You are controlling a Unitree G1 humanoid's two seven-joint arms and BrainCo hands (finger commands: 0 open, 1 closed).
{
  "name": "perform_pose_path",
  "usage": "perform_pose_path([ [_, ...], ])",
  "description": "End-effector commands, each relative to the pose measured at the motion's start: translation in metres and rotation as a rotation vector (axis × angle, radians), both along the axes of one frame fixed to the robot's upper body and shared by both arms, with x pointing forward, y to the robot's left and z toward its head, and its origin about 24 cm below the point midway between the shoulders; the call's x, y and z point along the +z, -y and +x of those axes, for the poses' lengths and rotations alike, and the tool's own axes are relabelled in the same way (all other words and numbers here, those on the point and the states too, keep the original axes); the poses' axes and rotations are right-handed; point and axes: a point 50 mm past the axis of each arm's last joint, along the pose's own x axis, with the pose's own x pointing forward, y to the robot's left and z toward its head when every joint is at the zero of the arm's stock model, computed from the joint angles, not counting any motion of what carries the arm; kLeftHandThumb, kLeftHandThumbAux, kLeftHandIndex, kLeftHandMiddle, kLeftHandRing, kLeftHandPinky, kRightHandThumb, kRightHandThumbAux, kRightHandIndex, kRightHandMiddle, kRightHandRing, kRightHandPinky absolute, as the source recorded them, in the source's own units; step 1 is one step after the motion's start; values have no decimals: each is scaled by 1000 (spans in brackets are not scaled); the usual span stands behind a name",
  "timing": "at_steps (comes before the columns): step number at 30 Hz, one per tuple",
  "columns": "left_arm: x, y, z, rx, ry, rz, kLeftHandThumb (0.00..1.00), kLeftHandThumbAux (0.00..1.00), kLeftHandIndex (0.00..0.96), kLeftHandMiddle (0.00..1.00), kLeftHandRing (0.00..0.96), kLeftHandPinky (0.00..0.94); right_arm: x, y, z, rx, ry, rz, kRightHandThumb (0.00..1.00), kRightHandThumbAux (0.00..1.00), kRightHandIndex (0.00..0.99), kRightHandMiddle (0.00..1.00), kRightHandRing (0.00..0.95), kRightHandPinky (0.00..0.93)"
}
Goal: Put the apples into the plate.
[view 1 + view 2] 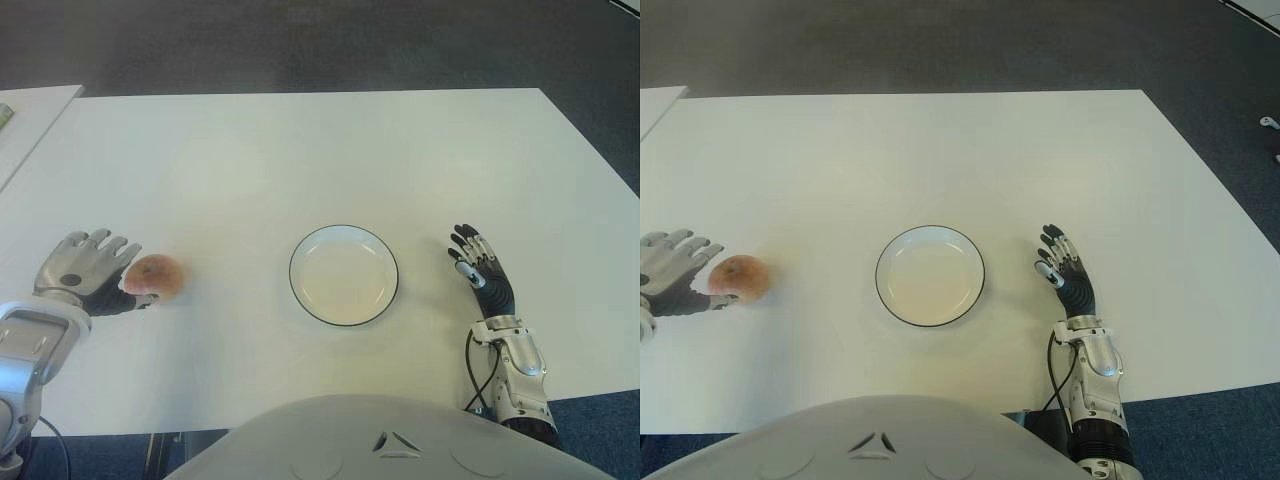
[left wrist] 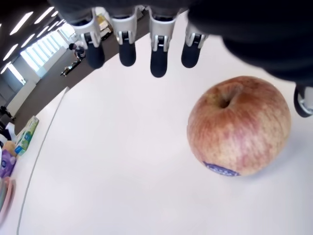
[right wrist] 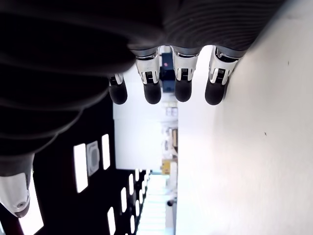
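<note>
One reddish-yellow apple (image 1: 154,276) with a small blue sticker (image 2: 221,170) lies on the white table, left of a white plate (image 1: 343,274) with a dark rim that holds nothing. My left hand (image 1: 90,270) is right beside the apple on its left, fingers spread, thumb near the fruit's front; the left wrist view shows the fingertips (image 2: 158,67) held off the apple, not closed on it. My right hand (image 1: 482,270) shows to the right of the plate, fingers extended, holding nothing.
The white table (image 1: 320,160) stretches wide behind the plate. A second white surface (image 1: 25,115) adjoins at the far left. Dark floor (image 1: 330,45) lies beyond the far edge.
</note>
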Motion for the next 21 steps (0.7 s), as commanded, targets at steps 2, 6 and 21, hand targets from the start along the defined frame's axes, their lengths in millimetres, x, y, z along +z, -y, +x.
perform_pose_path([
  [2, -10, 0, -7, 32, -51, -69, 314, 217, 91, 119, 72, 97, -46, -3, -43, -53, -282, 80, 179, 520, 26, 45, 8, 2],
  [6, -13, 0, -10, 36, -49, -109, 308, 209, 89, 122, 79, 109, -46, -3, -43, -52, -284, 73, 177, 520, 25, 40, 4, 0],
  [21, -29, -8, -12, 25, -36, -156, 310, 206, 90, 137, 100, 127, -45, -3, -44, -53, -285, 74, 173, 531, 22, 31, 0, 0],
])
